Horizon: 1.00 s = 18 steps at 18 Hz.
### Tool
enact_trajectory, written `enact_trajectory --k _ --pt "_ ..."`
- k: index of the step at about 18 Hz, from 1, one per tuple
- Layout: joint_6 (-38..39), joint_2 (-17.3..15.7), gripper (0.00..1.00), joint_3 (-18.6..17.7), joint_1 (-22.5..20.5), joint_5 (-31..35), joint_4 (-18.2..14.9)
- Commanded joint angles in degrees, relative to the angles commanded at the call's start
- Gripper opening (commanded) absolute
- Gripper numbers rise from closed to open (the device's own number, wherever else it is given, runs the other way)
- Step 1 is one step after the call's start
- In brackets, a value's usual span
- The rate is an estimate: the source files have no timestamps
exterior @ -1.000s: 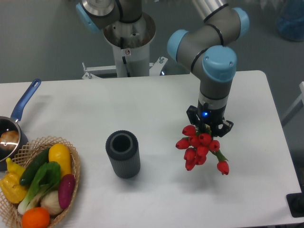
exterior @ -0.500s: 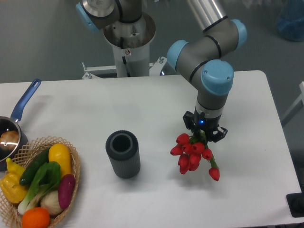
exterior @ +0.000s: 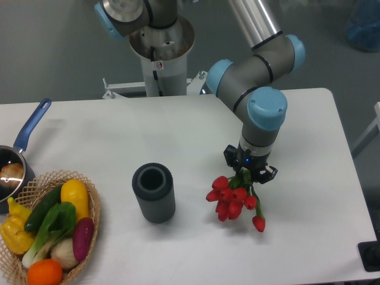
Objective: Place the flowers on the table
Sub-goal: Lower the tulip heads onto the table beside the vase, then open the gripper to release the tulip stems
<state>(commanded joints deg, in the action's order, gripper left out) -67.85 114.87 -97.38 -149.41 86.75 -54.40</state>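
Note:
The flowers [exterior: 233, 200], a bunch of red tulip buds on green stems, hang below my gripper [exterior: 249, 172] over the right half of the white table [exterior: 309, 196]. The gripper is shut on the stems just above the buds. The buds point down and towards the camera. I cannot tell whether the lowest buds touch the tabletop. The stems above the grip are hidden by the wrist.
A dark grey ribbed cylinder vase [exterior: 154, 193] stands upright left of the flowers. A wicker basket [exterior: 89, 205] of vegetables sits at the front left corner. A blue-handled pot [exterior: 15, 160] is at the left edge. The robot base [exterior: 160, 47] is behind the table.
The gripper has moved down with the flowers, and the bunch sits lower in the frame, closer to the vase.

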Motion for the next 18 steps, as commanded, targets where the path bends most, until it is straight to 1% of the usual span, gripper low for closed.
enact_trajectory --k 5,6,9,10,11,12,13,15,17,18 --pt "0.0 0.35 0.5 0.09 0.09 0.0 0.0" --pt "0.0 0.35 0.53 0.17 0.09 -0.09 0.09" --pt "0.0 0.35 0.57 0.18 0.09 -0.09 0.09" --pt "-0.09 0.35 0.61 0.35 0.09 -0.09 0.09" --pt "-0.44 0.35 0.77 0.61 0.09 0.0 0.09" --pt "-0.53 0.26 0.98 1.14 0.0 -0.09 0.17" --pt "-0.44 0.09 1.0 1.93 -0.09 -0.09 0.09" --pt "-0.44 -0.79 1.0 2.46 -0.52 -0.17 0.26" --pt "0.09 -1.75 1.0 2.81 -1.14 -0.87 2.19" --pt "0.18 -2.19 1.0 3.25 -1.49 -2.53 2.46"
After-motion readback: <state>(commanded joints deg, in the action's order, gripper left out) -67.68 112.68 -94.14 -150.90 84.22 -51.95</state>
